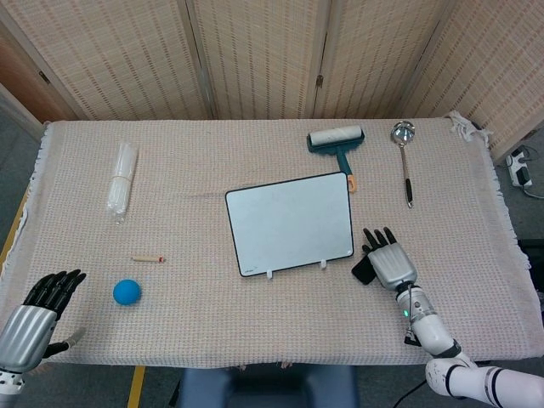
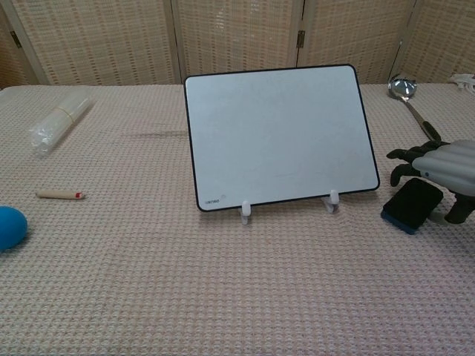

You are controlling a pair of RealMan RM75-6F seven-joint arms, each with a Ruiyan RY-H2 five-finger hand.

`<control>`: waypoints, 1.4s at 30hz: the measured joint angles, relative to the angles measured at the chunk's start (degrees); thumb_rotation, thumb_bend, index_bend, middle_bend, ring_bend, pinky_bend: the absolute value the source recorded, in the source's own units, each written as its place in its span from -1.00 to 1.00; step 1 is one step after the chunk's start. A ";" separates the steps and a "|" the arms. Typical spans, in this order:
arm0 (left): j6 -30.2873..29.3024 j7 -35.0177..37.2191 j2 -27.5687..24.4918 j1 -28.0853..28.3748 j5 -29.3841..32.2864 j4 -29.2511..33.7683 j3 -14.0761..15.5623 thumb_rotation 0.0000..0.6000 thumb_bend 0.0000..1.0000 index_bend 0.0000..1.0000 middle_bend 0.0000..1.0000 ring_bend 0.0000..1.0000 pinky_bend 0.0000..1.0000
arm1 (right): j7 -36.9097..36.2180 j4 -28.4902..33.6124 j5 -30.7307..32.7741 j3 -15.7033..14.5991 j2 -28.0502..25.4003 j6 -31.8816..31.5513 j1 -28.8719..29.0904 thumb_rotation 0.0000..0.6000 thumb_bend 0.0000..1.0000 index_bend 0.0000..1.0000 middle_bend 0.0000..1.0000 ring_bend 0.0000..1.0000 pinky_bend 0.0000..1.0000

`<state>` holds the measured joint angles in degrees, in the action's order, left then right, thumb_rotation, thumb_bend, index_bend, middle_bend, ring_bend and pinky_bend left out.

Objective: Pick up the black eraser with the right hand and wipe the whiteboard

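head view shows the right robot hand (image 1: 389,262) with fingers spread, hovering over the black eraser (image 1: 364,270), holding nothing. the eraser lies on the table (image 1: 255,331) just right of the whiteboard (image 1: 291,223). the left robot hand (image 1: 38,310) rests open at the near-left edge.

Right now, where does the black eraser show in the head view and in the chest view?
Head view: the black eraser lies lower right of centre, partly under the right robot hand.
Chest view: it sits at the right edge, below that robot hand.
Shared landmark: the whiteboard, whose right foot is just left of the eraser in both.
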<state>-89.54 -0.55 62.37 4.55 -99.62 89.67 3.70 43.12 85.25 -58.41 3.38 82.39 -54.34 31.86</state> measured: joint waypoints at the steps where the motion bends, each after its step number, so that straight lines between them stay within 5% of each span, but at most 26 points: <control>1: -0.04 0.03 -0.01 -0.01 -0.01 -0.02 0.01 1.00 -0.52 -0.94 -0.75 -0.77 -0.71 | 0.16 -0.15 0.23 -0.11 0.21 -0.10 0.15 1.00 -0.24 -0.46 -1.00 -1.00 -1.00; 13: -0.12 -0.11 0.01 -0.02 -0.12 -0.07 0.08 1.00 -0.52 -0.94 -0.75 -0.77 -0.71 | 0.73 -1.20 0.40 -0.87 1.43 -2.99 0.38 1.00 -0.24 0.12 -0.95 -0.94 -1.00; 29: 0.35 -0.88 0.21 0.15 -0.24 0.15 0.21 1.00 -0.52 -0.94 -0.75 -0.77 -0.71 | -4.81 7.77 -11.56 -0.83 -4.27 -14.14 -2.34 1.00 -0.24 0.19 -0.87 -0.89 -1.00; 36: 0.25 0.21 -0.13 0.28 -0.62 0.01 0.42 1.00 -0.52 -0.94 -0.75 -0.77 -0.72 | -2.69 5.92 -15.74 2.69 3.14 -18.17 -0.70 1.00 -0.24 0.19 -0.89 -0.89 -1.00; 42: -0.52 1.88 -0.73 0.16 -0.89 -0.14 0.50 1.00 -0.52 -0.94 -0.75 -0.77 -0.72 | -1.30 -1.59 -19.33 5.46 11.93 -20.91 1.99 1.00 -0.24 0.19 -0.89 -0.90 -1.00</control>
<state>-90.06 1.33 61.64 4.71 -100.51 89.52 4.20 41.81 83.65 -77.75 8.84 94.32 -75.25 33.85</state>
